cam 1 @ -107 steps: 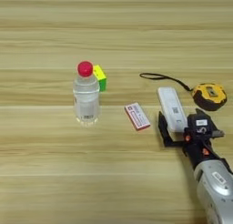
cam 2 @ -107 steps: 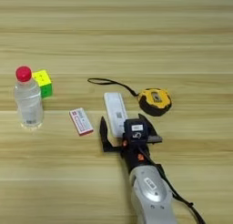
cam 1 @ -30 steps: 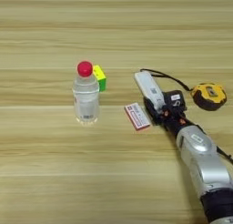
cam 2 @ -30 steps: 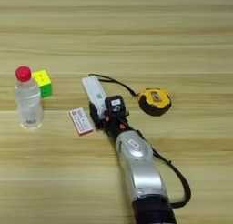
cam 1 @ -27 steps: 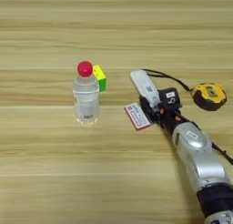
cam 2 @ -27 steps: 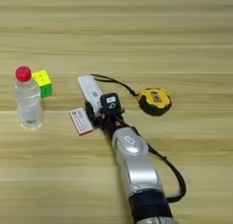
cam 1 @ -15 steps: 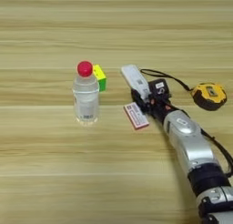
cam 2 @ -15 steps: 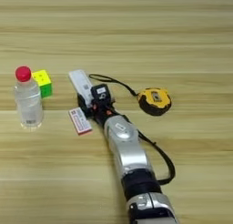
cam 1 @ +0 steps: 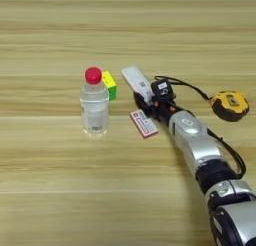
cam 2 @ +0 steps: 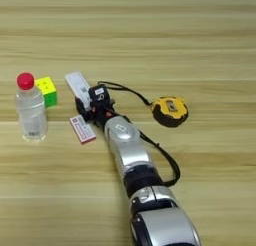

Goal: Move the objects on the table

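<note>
My right gripper (cam 1: 149,96) is shut on the near end of the long white remote-like bar (cam 1: 136,81), which points up and left on the table (cam 1: 50,190). The bar's far end lies close to the multicoloured puzzle cube (cam 1: 109,84), just behind the clear red-capped bottle (cam 1: 94,108). The small red-and-white pack (cam 1: 144,124) lies flat just in front of the gripper. The yellow-black tape measure (cam 1: 229,104) sits to the right, and its black strap (cam 2: 125,90) runs left towards the gripper.
The silver forearm (cam 2: 130,155) comes in from the bottom edge and crosses the table's middle right. A black cable (cam 2: 167,162) loops beside it. Bare wood lies at the back and along the left front.
My gripper has swept left and a little away with the white bar in it, from beside the tape measure to next to the cube. Bottle, cube and tape measure have stayed put; the pack has shifted a little left.
</note>
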You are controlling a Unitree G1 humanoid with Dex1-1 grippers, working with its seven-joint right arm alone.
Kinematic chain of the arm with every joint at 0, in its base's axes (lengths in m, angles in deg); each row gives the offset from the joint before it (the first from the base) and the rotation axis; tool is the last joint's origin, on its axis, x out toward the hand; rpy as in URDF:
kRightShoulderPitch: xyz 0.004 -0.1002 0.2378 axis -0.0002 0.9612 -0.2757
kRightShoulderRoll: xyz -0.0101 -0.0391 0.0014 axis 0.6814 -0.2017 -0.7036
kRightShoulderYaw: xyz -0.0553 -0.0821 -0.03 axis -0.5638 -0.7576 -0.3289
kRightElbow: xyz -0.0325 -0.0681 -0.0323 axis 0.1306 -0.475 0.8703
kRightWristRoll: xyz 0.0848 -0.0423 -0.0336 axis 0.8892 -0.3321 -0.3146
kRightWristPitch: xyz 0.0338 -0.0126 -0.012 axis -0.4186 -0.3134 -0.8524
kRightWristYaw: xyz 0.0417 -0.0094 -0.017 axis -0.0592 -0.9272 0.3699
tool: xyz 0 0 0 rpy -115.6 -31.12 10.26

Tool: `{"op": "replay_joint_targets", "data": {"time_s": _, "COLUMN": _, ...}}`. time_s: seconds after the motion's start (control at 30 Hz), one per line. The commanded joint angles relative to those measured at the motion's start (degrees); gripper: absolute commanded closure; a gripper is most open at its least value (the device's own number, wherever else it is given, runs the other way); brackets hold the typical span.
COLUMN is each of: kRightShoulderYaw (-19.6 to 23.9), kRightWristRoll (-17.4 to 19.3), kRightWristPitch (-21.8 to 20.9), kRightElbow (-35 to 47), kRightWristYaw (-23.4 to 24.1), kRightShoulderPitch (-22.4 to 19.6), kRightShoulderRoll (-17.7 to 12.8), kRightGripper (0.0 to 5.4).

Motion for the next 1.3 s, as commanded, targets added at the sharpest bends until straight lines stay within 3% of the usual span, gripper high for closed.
{"op": "replay_joint_targets", "data": {"time_s": 0.03, "kRightShoulderYaw": -0.1, "kRightWristRoll": -0.5, "kRightWristPitch": -1.7, "kRightElbow": 0.5, "kRightWristYaw": 0.2, "kRightShoulderPitch": -3.6, "kRightShoulderRoll": -0.1, "kRightGripper": 2.49}}
{"op": "replay_joint_targets", "data": {"time_s": 0.23, "kRightShoulderYaw": -0.1, "kRightWristRoll": -0.5, "kRightWristPitch": -2.3, "kRightElbow": 0.1, "kRightWristYaw": 0.4, "kRightShoulderPitch": -3.4, "kRightShoulderRoll": -0.1, "kRightGripper": 2.49}}
{"op": "replay_joint_targets", "data": {"time_s": 0.8, "kRightShoulderYaw": 0.0, "kRightWristRoll": -0.5, "kRightWristPitch": -2.2, "kRightElbow": 4.3, "kRightWristYaw": 1.1, "kRightShoulderPitch": -1.3, "kRightShoulderRoll": -0.5, "kRightGripper": 0.87}}
{"op": "replay_joint_targets", "data": {"time_s": 1.1, "kRightShoulderYaw": 1.6, "kRightWristRoll": 0.1, "kRightWristPitch": -0.2, "kRightElbow": 19.4, "kRightWristYaw": 2.8, "kRightShoulderPitch": 6.8, "kRightShoulderRoll": -1.5, "kRightGripper": 0.06}}
{"op": "replay_joint_targets", "data": {"time_s": 1.3, "kRightShoulderYaw": 2.0, "kRightWristRoll": 0.6, "kRightWristPitch": 2.7, "kRightElbow": 29.2, "kRightWristYaw": 3.1, "kRightShoulderPitch": 11.7, "kRightShoulderRoll": -1.8, "kRightGripper": 0.06}}
